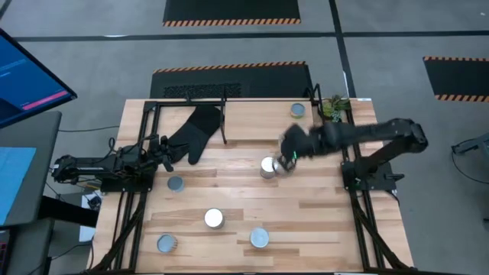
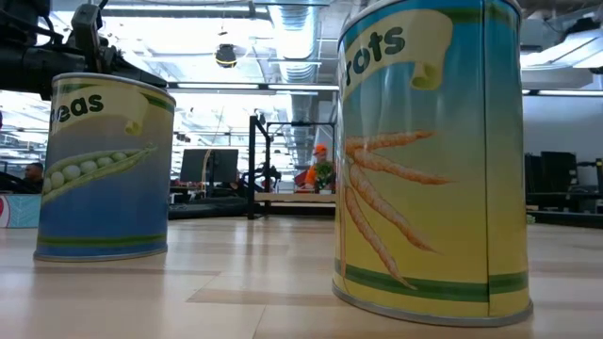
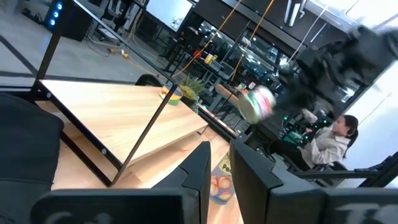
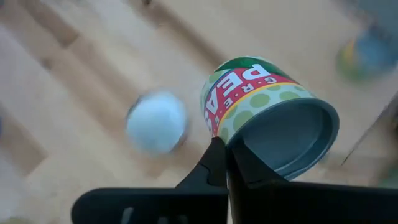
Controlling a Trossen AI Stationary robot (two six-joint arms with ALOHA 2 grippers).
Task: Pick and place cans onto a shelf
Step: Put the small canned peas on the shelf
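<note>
My right gripper (image 4: 222, 163) holds a green-labelled peas can (image 4: 261, 118) in the air over the table's middle. The gripper (image 1: 290, 150) hides that can in the high view; the left wrist view shows it blurred (image 3: 257, 102). A white-topped can (image 1: 269, 166) stands on the table just below. Several more cans stand nearer: (image 1: 176, 183), (image 1: 214, 218), (image 1: 260, 237), (image 1: 166, 244). One can (image 1: 297, 110) stands at the far right on the shelf (image 1: 252, 114). My left gripper (image 1: 164, 149) waits slightly open at the left edge. My right gripper has the can by its labelled side wall (image 4: 216, 132), close to the grey round end. The fingers (image 4: 211, 171) look closed together there and hide the place of contact. The can is lifted clear of the table and tilted, its grey end toward the wrist camera.
A black oven mitt (image 1: 195, 134) lies at the far left by a shelf leg. A small green plant (image 1: 334, 107) stands at the far right corner. In the low view a peas can (image 2: 104, 169) and a carrots can (image 2: 429, 160) stand close. A person (image 3: 333, 146) sits beyond the table.
</note>
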